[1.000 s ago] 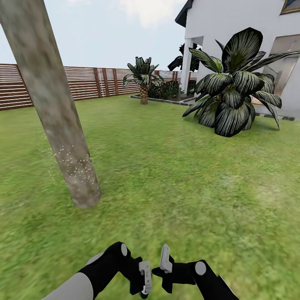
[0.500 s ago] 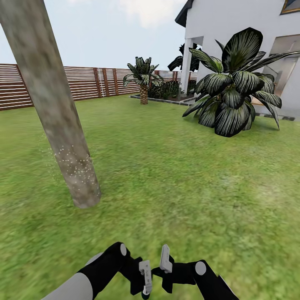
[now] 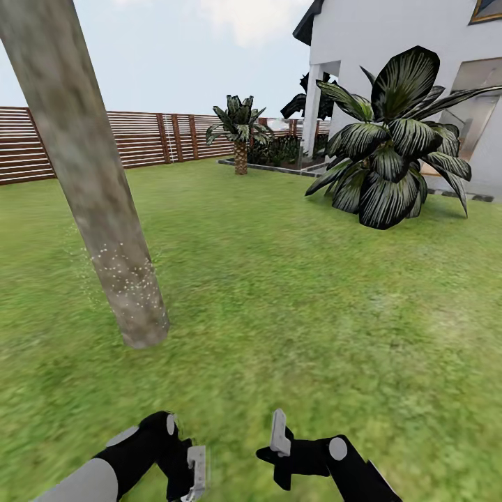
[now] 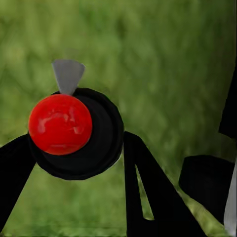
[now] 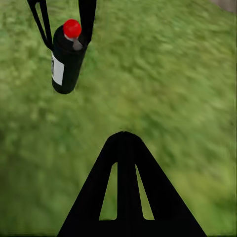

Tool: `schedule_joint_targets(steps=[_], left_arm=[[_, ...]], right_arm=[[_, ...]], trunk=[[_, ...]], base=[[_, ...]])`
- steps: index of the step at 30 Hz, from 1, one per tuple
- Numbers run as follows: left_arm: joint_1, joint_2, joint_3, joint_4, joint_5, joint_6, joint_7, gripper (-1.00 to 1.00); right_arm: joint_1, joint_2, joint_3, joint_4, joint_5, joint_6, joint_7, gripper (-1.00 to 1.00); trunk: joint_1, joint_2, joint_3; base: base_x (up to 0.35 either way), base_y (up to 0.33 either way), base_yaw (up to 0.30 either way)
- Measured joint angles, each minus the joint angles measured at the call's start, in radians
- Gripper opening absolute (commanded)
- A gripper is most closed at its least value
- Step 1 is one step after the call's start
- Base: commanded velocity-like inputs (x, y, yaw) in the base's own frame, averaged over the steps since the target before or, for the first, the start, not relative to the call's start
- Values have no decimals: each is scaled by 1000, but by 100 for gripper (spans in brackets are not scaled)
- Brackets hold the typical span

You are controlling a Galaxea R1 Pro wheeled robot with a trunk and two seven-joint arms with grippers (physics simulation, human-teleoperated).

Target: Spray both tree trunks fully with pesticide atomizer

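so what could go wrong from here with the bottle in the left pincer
1. The left pincer holds the pesticide atomizer high, by its neck just under the red cap, with its body hanging free over the grass; a jolt might shake it loose.
2. White spray specks sit only on the lower tree trunk; the part above looks bare and may be hard to reach.
3. The right pincer hangs close by and could bump the bottle.

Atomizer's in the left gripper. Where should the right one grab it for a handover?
The labelled lower body of the atomizer, from the side, across the cylinder. The left gripper pinches it near the red cap, leaving the body below free.
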Motion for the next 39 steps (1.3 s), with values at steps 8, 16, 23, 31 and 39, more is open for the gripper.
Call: schedule_joint_targets(steps=[8,16,23,31,39], left_arm=[[26,115,141,10,52,-11,50,-100],[159,93,439,50,535,-134,629,-100],[243,82,448,311,889,-487,994,-100],[244,-37,446,351,961,-561,1165,-100],[245,-56,451,343,971,-563,1205,-100]], right_arm=[[2,-111,-156,8,-23,-1,-24,100],[37,-126,-753,8,-26,-5,-318,100],[97,-121,-1085,5,-23,-67,-358,100],[101,-120,-1180,-19,-21,-71,-359,100],[101,-116,-1181,-16,-20,-70,-438,100]], trunk=[[0,0,0],[0,0,0],[0,0,0],[0,0,0],[0,0,0]], base=[[0,0,0],[0,0,0],[0,0,0],[0,0,116],[-230,0,276]])
